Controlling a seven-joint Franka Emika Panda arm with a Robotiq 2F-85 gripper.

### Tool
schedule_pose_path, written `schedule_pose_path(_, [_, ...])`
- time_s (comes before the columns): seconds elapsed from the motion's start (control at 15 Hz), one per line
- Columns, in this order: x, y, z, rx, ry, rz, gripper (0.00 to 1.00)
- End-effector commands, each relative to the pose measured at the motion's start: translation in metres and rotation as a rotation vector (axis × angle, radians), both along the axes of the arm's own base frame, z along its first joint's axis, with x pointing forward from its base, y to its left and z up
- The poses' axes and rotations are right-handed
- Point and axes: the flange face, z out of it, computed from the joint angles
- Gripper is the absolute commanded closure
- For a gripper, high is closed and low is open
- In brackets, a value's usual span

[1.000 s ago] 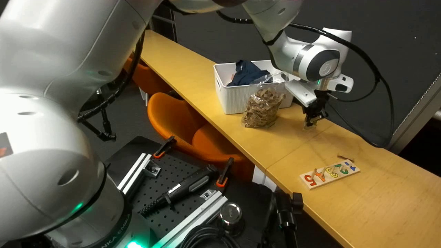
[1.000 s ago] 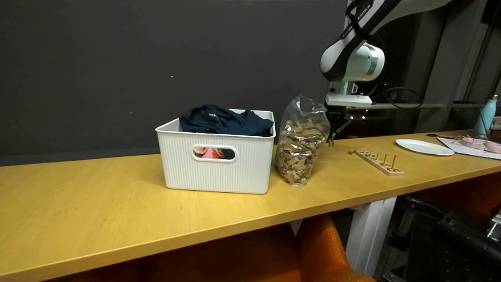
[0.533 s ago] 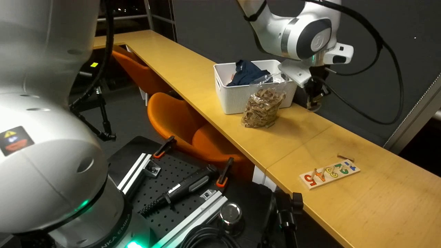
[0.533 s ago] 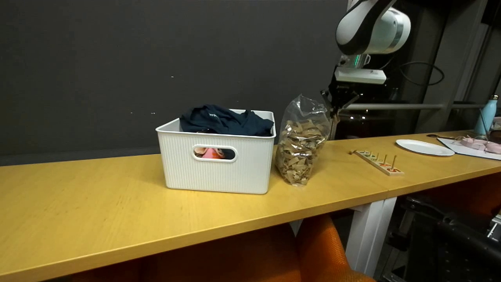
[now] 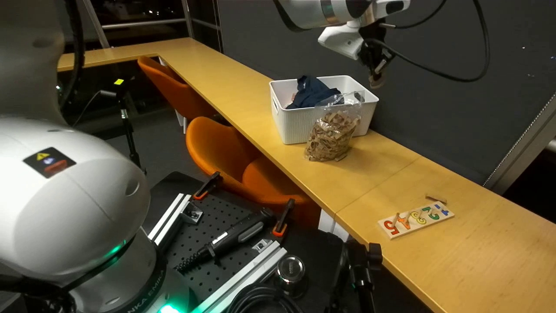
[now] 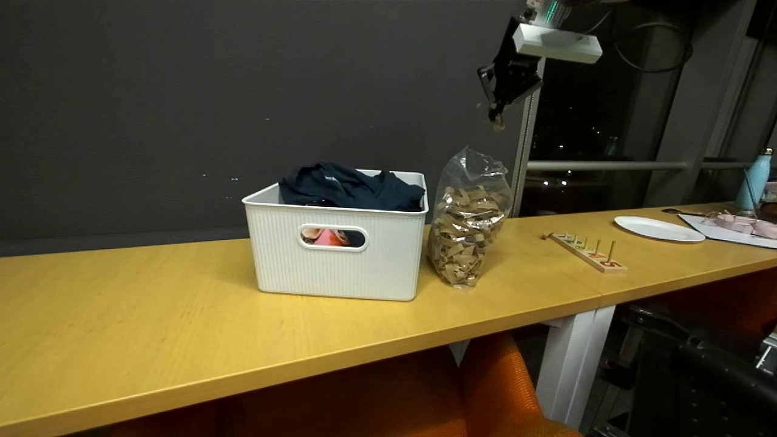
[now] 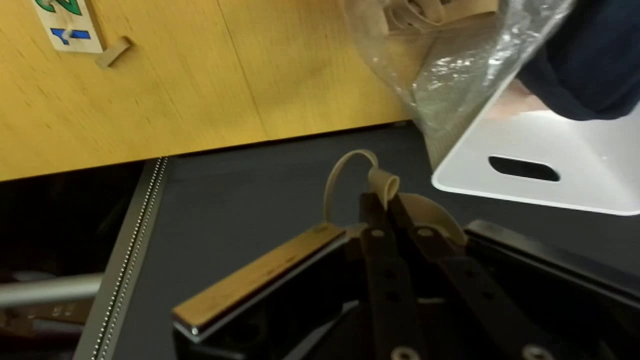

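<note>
A glossy white robot arm with large rounded shells [image 5: 82, 195] bears a dark rectangular sticker [image 5: 50, 162] printed with yellow, blue and red symbols. Its black base collar [image 5: 147, 292] shows the white letters "NKA EMIKA", and a bright green light [image 5: 168, 309] glows just below. A silver metal band [image 5: 329, 12] rings the wrist, near a looped smooth black cable [image 5: 464, 80] and a white slab-shaped housing [image 6: 557, 44]. The angular black tool [image 7: 386, 212] has slim dark fingers [image 7: 385, 255] with round silver screws [image 7: 404, 353].

The curled strip [image 7: 381, 181] is tan, the gripper [image 7: 385, 212] black, the basket [image 6: 334, 270] white with vertical ribbing, the cloth [image 6: 349, 189] navy. On the pale number board [image 5: 412, 226], 5 [image 5: 393, 230] is red, 4 [image 5: 404, 224] orange, 3 [image 5: 418, 218] yellow, 2 [image 5: 431, 213] green, 1 [image 5: 442, 210] blue.
</note>
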Motion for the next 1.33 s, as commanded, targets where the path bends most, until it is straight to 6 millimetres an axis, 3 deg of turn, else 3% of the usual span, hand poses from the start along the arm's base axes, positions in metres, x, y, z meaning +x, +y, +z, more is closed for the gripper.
schedule_pose_path(0.0, [0.017,0.032,0.005,-0.009,0.012,0.03,0.99])
schedule_pose_path(0.27, [0.024,0.05,-0.026,0.016,0.086,0.022,0.99])
schedule_pose_path(0.8, [0.02,0.055,-0.074,0.025,0.207,-0.015,0.99])
schedule_pose_path(0.87, [0.019,0.058,-0.076,0.023,0.213,-0.011,0.89])
schedule_pose_path(0.93, [0.018,0.062,-0.077,0.021,0.215,-0.008,0.71])
schedule_pose_path(1.27, [0.013,0.08,-0.064,-0.003,0.194,0.013,0.36])
